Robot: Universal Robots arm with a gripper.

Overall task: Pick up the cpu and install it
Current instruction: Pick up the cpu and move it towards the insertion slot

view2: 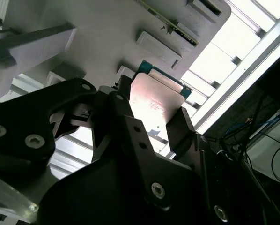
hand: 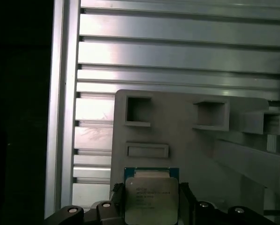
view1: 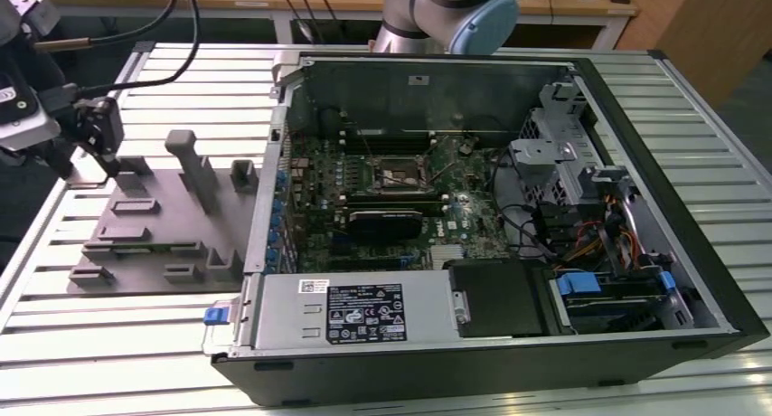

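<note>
Claw: seen at the exterior view's left, over the far corner of the tray; closed on the chip.
Fingers: two dark ones, pressed against opposite edges of the chip in both wrist views.
Chip: silvery top plate with a thin teal rim, held between the fingers clear above the tray, not touching it.
Tray: grey plastic with upright posts and square pockets, laid on the bench beside the case.
Socket: dark, metal-framed, set in the green board inside the case, well apart from the claw.
Arm: its base is seen behind the case.
Case: black, laid on its side, opened upward.
Bench: slatted aluminium.
</note>
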